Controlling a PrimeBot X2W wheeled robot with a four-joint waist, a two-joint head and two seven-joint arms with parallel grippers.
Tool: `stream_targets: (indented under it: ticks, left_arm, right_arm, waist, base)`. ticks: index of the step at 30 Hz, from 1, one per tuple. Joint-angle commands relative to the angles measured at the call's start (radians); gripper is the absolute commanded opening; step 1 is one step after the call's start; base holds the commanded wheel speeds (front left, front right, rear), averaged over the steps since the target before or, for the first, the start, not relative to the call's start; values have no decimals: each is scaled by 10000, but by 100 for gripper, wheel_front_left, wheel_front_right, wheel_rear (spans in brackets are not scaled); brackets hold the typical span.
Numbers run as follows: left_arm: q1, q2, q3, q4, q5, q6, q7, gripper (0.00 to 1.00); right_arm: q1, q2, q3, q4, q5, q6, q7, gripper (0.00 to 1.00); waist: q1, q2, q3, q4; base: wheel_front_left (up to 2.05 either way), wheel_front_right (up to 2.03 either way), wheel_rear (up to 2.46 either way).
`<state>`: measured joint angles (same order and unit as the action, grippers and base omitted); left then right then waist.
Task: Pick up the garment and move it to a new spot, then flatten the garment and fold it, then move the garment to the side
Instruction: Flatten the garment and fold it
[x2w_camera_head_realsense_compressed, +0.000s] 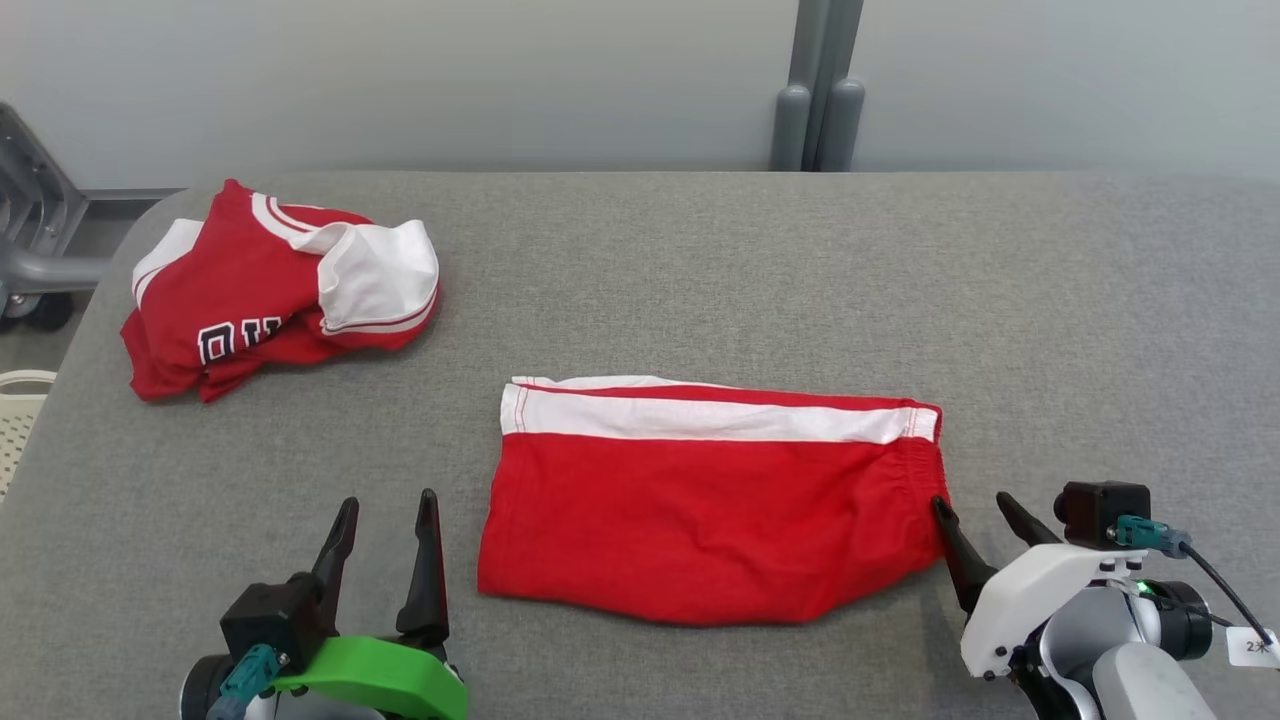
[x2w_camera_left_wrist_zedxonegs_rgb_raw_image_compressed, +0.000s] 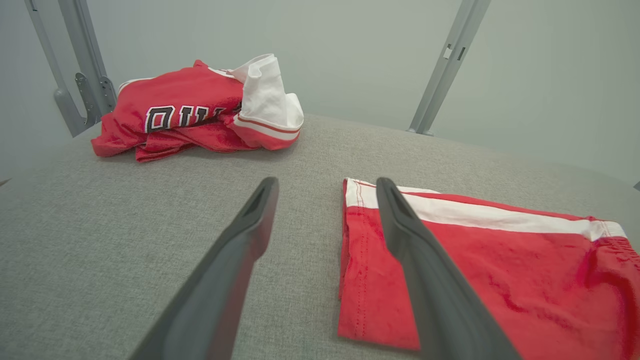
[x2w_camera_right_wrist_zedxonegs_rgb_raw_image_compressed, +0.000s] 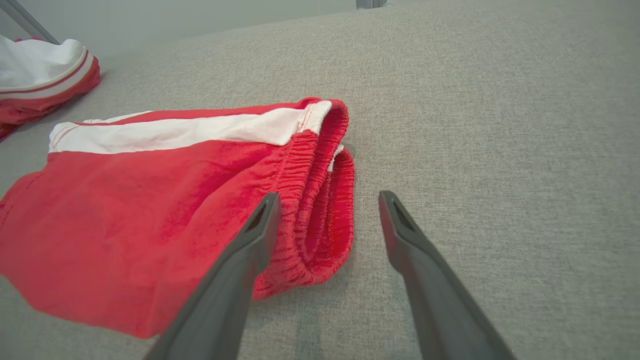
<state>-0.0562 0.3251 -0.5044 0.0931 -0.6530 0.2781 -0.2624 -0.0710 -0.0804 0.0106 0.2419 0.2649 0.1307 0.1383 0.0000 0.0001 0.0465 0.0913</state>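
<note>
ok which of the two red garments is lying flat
The red shorts with the white stripe, mid-table; the lettered jersey at far left is a crumpled heap.

Left hand (x2w_camera_head_realsense_compressed: 389, 498), black tapered fingers (x2w_camera_head_realsense_compressed: 428, 560), green bracket (x2w_camera_head_realsense_compressed: 370, 675), right hand (x2w_camera_head_realsense_compressed: 970, 500), white shell (x2w_camera_head_realsense_compressed: 1030, 590), teal connector (x2w_camera_head_realsense_compressed: 1140, 533), black cable (x2w_camera_head_realsense_compressed: 1215, 585)

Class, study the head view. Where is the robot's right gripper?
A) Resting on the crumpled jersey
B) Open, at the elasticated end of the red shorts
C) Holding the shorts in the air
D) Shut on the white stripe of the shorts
B: the right gripper has its fingers spread at the elasticated end of the red shorts, which lie flat on the table.
</note>
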Motion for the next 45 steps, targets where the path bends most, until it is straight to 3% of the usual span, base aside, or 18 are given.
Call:
stream_targets:
  ticks: [1, 10, 20, 22, 25, 26, 31, 36, 45]
  left_arm:
    - [76, -37, 28, 49, 91, -67, -32, 100]
    - [169, -135, 34, 231, 136, -176, -32, 100]
    - [145, -198, 141, 331, 199, -276, -33, 100]
    - [94, -218, 150, 346, 218, -290, -33, 100]
    - [42, -237, 142, 370, 213, -303, -33, 100]
    - [31, -236, 133, 377, 213, -305, -33, 100]
    - [15, -179, 115, 411, 203, -291, -29, 100]
    - [-18, -142, 65, 327, 232, -282, 24, 100]
    - [-264, -155, -28, 217, 313, -289, 60, 100]
  right_arm:
    - [-290, -113, 55, 423, 74, 1, -44, 100]
    - [-904, -90, -171, 2301, 533, 1, -272, 100]
    - [-1279, 121, -126, 3353, 1550, 1, -305, 98]
    - [-1412, 159, -52, 3523, 1820, 1, -288, 42]
    - [-1575, 204, 19, 3803, 2166, 1, -276, 5]
    - [-1621, 214, 43, 3879, 2314, 1, -289, 0]
    - [-1875, 233, 136, 3905, 3135, 2, -346, 0]
    - [-1971, -239, 248, 3436, 3768, 1, 31, 0]
    - [-1840, -1991, -533, 2330, 3697, 1, 1291, 0]
  waist:
    - [0, -1, 45, 292]
    - [0, -1, -10, 713]
    - [0, -1, 129, 714]
    - [0, -1, 155, 699]
    - [0, -1, 167, 676]
    - [0, -1, 169, 671]
    - [0, -1, 145, 582]
    - [0, -1, 125, 319]
    - [0, -1, 110, -376]
  base:
    - [0, 0, 0]
    - [0, 0, 0]
    - [0, 0, 0]
    - [0, 0, 0]
    - [0, 0, 0]
    - [0, 0, 0]
    - [0, 0, 0]
    - [0, 0, 0]
    - [0, 0, 0]
